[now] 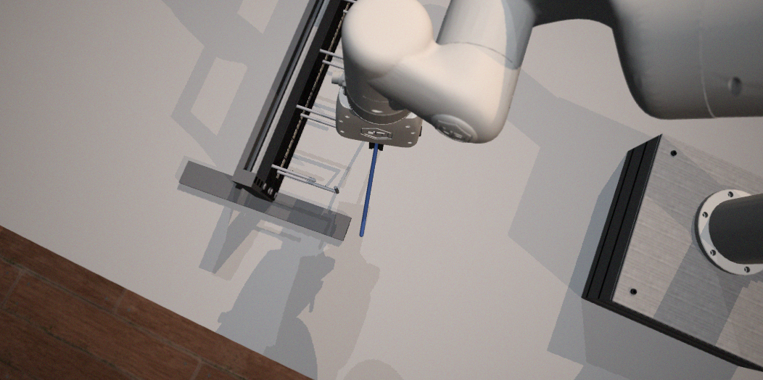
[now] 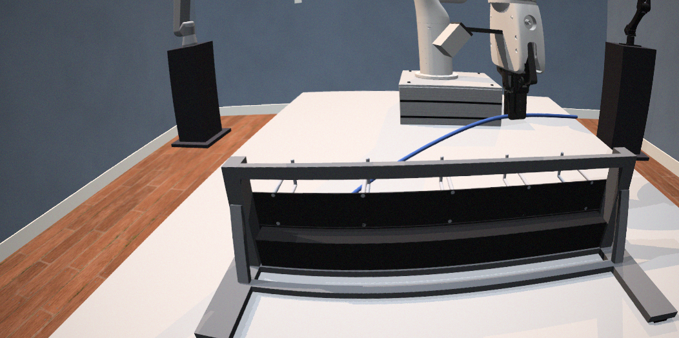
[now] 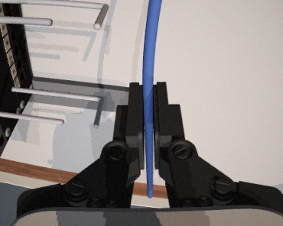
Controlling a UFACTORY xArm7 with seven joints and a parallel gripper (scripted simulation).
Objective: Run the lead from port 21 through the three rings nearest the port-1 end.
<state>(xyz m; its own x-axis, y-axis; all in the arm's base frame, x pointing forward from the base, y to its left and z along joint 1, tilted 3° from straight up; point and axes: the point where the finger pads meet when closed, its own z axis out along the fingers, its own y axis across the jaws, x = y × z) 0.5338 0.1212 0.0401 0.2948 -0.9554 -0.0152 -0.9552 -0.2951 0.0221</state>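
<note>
The grey rack [image 1: 285, 73] [image 2: 427, 167] [image 3: 11, 39] with its black patch panel stands on the white table. The blue lead [image 1: 368, 191] [image 2: 441, 139] [image 3: 151, 39] rises from the panel's far end and arcs to my gripper [image 1: 375, 146] [image 2: 515, 113] [image 3: 148, 92]. The gripper is shut on the lead, held above the table in front of the rings. The lead's short free end sticks out past the fingers. The wire rings [image 1: 304, 178] [image 2: 524, 178] [image 3: 57, 92] near the port-1 end lie just beside the gripper. The lead runs outside them. My arm hides the port in the top view.
The robot's base block [image 1: 666, 233] [image 2: 450, 98] stands at the table's far side. Two black pedestals carrying small robot arms stand on the wooden floor beside the table. The table's edge [image 1: 133, 281] runs close below the rack's foot [image 1: 213, 183].
</note>
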